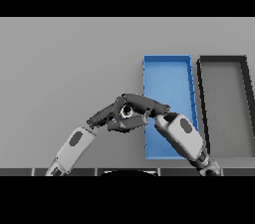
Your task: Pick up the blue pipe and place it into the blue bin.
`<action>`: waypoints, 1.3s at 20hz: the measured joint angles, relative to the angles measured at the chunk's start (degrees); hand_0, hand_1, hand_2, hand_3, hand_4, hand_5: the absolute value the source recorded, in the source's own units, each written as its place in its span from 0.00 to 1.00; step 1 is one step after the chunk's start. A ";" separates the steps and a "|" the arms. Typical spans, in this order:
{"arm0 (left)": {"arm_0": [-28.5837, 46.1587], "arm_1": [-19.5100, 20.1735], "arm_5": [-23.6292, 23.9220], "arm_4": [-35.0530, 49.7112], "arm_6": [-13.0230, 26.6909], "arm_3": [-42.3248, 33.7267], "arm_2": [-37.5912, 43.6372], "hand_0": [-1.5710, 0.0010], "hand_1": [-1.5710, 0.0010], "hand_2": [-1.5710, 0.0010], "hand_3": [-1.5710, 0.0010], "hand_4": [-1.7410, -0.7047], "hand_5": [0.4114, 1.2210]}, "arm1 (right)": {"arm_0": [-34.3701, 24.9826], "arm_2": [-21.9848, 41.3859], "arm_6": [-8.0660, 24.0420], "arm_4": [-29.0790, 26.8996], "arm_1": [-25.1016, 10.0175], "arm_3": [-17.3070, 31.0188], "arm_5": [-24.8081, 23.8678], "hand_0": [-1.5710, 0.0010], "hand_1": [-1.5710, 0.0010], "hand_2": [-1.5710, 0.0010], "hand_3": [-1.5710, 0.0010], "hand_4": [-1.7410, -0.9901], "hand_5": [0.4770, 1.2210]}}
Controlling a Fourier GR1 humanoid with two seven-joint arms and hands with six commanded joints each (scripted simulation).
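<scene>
Grey tabletop (pixel 60 58) fills the head view, bare on its 9 o'clock half and carrying two long containers toward 3 o'clock. A blue bin (pixel 168 68), open at the top, runs lengthwise from about 1 o'clock down toward 5 o'clock; just beside it, on its 3 o'clock side and not quite touching, sits a dark grey bin (pixel 224 98) with black walls, lying parallel to it.

Both arms meet near the centre of the scene. The left hand (pixel 102 116) reaches in from 7 o'clock, its dark fingers stretched toward the middle and lying close together. The right hand (pixel 142 104) comes in from 5 o'clock, its white and grey forearm crossing over the near end of the blue bin, its fingers arched over toward 9 o'clock. The two hands touch or overlap just at the 9 o'clock edge of the blue bin.

Between the hands a small round, pale-rimmed opening (pixel 127 111) shows, which may be the end of a tube; no blue colour is visible on it, so the blue pipe cannot be identified with certainty. Right-hand fingers curl around this round object from above, while those of the left hand press against it from the 9 o'clock side and below.
</scene>
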 measured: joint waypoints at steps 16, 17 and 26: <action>0.45 0.92 -0.15 0.80 2.42 -2.01 -0.01 1.00 1.00 1.00 1.00 0.86 0.09 | -28.00 -16.53 3.32 -13.80 -10.23 12.52 -13.73 0.00 0.00 0.00 0.00 0.32 1.00; 0.52 0.90 -0.04 0.67 2.83 -2.16 -0.10 1.00 1.00 1.00 1.00 0.87 0.09 | -28.60 -17.22 3.17 -12.85 -11.29 14.09 -14.19 0.00 0.00 0.00 0.00 0.32 1.00; 1.40 2.48 0.78 -0.71 2.46 -3.06 0.19 1.00 1.00 1.00 1.00 0.88 0.06 | -18.40 -22.12 5.00 -8.13 -18.14 28.19 -16.87 0.00 0.00 0.00 0.00 0.32 1.00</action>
